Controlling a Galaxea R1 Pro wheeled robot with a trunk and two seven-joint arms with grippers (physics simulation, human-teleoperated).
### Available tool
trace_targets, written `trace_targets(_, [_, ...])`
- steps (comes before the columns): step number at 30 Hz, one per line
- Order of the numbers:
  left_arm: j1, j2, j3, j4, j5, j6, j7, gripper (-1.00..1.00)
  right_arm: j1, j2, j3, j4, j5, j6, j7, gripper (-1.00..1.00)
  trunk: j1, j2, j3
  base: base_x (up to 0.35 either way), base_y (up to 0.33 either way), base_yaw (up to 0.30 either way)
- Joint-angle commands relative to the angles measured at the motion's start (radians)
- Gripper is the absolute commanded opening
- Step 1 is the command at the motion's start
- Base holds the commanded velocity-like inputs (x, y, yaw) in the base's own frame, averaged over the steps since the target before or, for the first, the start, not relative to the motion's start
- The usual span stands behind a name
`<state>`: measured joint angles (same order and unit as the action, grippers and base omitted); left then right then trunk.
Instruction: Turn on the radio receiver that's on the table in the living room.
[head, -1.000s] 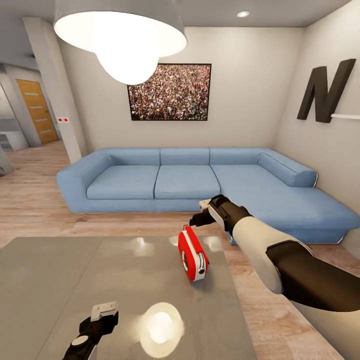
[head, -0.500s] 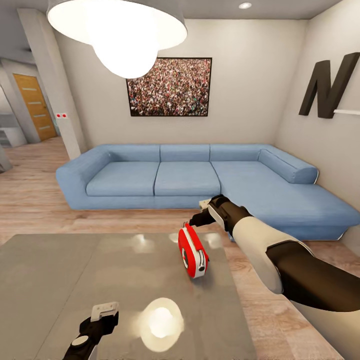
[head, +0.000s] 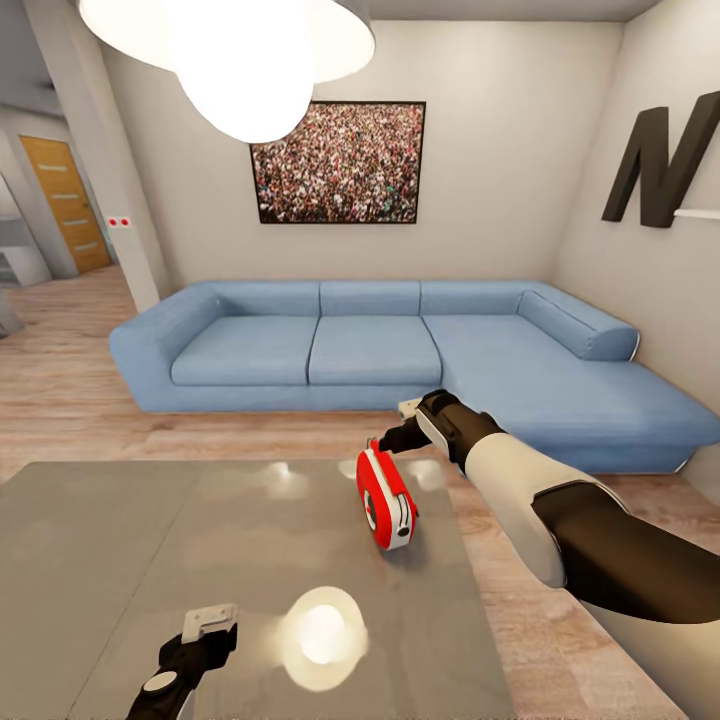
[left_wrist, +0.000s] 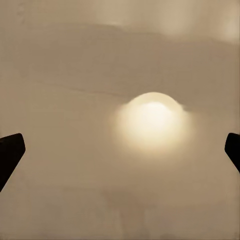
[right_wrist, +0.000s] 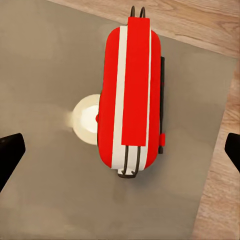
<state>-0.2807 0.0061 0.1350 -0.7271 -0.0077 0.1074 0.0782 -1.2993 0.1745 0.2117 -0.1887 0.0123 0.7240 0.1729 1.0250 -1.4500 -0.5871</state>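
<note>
small red rounded radio receiver with white side band stands upright near far right edge of glossy grey tabletop. right gripper hovers just above it, jaws wide. left gripper low over tabletop, wide. versus earlier: camera tilted down slightly; arms unchanged.

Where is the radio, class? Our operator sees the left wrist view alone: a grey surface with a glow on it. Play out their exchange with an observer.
Operator: Where is the radio?
Observer: The red radio receiver stands on the table near its far right corner.
Operator: Which pincer is nearest?
Observer: The right pincer hovers just above the radio, which lies centred between its spread fingertips.
Operator: And my glow?
Observer: It is the pendant lamp reflected in the tabletop, beside the left pincer.
</note>
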Motion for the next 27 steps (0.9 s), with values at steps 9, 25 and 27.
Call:
trace_targets(9, [0.000,0.000,0.000,0.000,0.000,0.000,0.000,1.00,0.000,0.000,0.000,0.000,0.000,-0.006,-0.002,1.00,0.000,0.000,-0.015,0.000,0.000,0.000])
trace_targets(25, [0.000,0.000,0.000,0.000,0.000,0.000,0.000,1.00,0.000,0.000,0.000,-0.002,0.001,-0.018,-0.010,1.00,0.000,0.000,-0.040,0.000,0.000,0.000])
trace_targets(27, [0.000,0.000,0.000,0.000,0.000,0.000,0.000,1.00,0.000,0.000,0.001,-0.002,0.001,-0.018,-0.010,1.00,0.000,0.000,-0.044,0.000,0.000,0.000])
